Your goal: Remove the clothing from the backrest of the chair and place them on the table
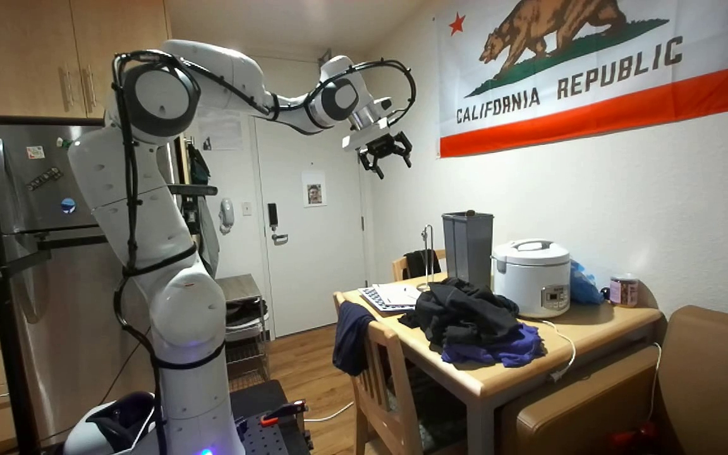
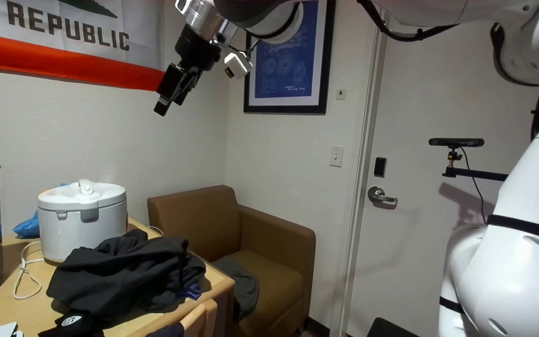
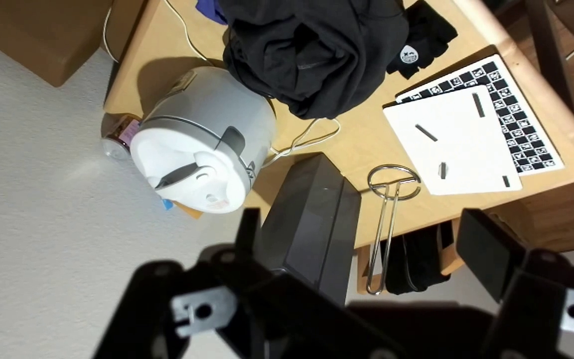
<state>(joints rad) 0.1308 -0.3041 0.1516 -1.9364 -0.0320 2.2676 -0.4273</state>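
The gripper (image 1: 394,168) hangs well above the level of the table (image 1: 604,323), its two fingers (image 3: 489,253) spread wide apart with only air between them. In an exterior view, free air separates it from the grey bin (image 1: 470,249), which stands between 4 and 5 o'clock of it. A black garment (image 1: 465,313) lies heaped on the tabletop, overlapping a violet-blue cloth (image 1: 503,351) that reaches close to the table's near corner. A navy-blue garment (image 1: 352,338) is draped over the upper edge of the backrest of the chair (image 1: 395,363), between 8 and 9 o'clock of the heap. A brown upholstered seat (image 1: 591,382) stands alongside the table at 4 o'clock. In the wrist view, with the black garment as centre, the white rice cooker (image 3: 205,134) lies at 8 o'clock, the bin at 6, a wire stand (image 3: 390,229) at 5, papers (image 3: 456,144) at 4 and a small black cloth (image 3: 427,37) with a white round mark at 3. The papers come close to the table's edge. A looped white cord (image 3: 312,142) lies between garment and bin; bare wood shows between garment, stand and papers.
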